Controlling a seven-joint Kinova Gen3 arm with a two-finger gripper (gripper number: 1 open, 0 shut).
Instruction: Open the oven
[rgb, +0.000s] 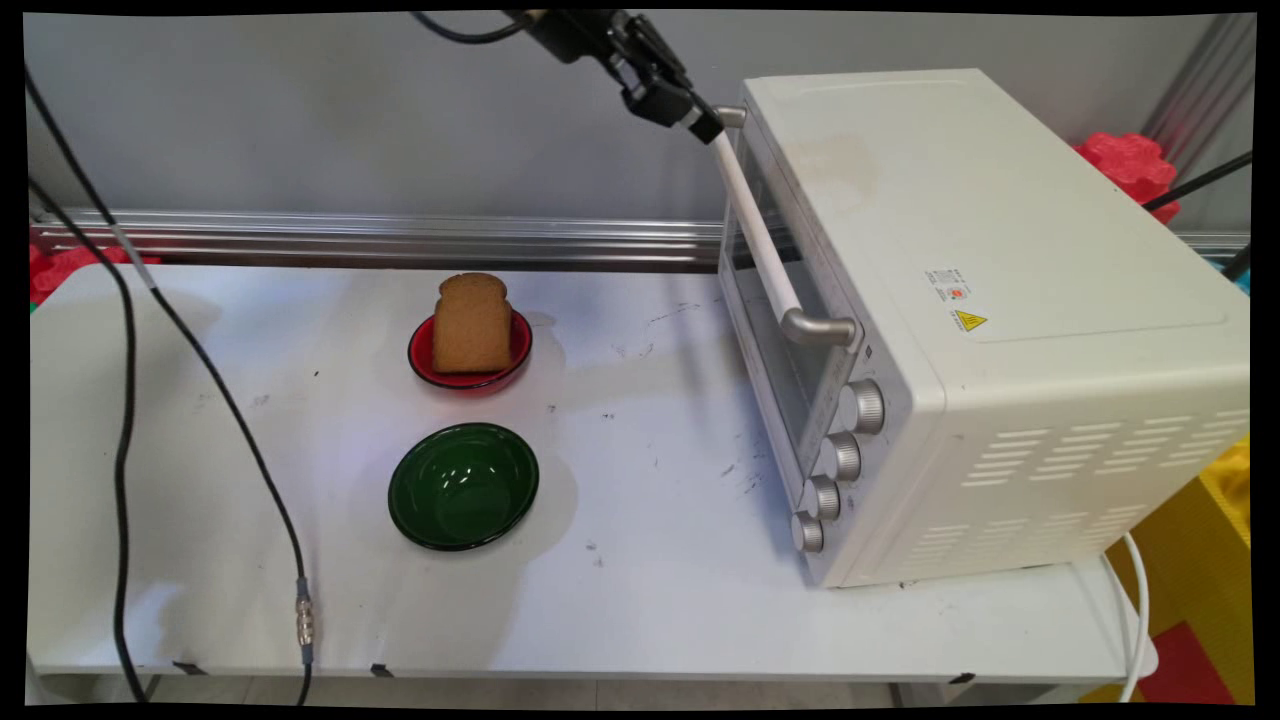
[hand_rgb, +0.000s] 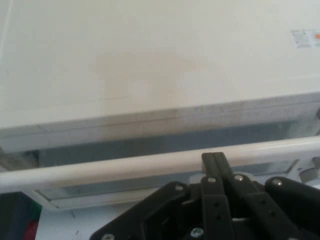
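Closest to the camera, black cables (rgb: 125, 400) hang down over the white table's (rgb: 650, 600) left side, one of them carrying a metal connector near the front edge. Just past that — a green bowl (rgb: 463, 486) sits on the tabletop with nothing in it, and right behind it a red bowl (rgb: 470, 352) holds a brown slice of bread (rgb: 471, 322) propped upright against its rim. The two bowls are near each other but not touching.

Over on the right stands the white toaster oven (rgb: 960, 320), door closed, four silver knobs (rgb: 835, 465) running down its front corner, a small warning sticker (rgb: 968, 320) on top. Up at the far end of the oven's white door handle (rgb: 758, 228) is the gripper (rgb: 700, 120), reaching in from the top edge. In the hand view the gripper (hand_rgb: 214, 161) shows its fingertips (hand_rgb: 214, 159) pressed together into a single point, resting right against the handle bar (hand_rgb: 125, 170) — closed, touching the front of the bar, not wrapped around it. Beyond the bar the oven's top panel (hand_rgb: 150, 60) fills that view, and the glass door's top strip shows just below its edge.

Red shapes (rgb: 1130, 165) poke out behind the oven by the wall.
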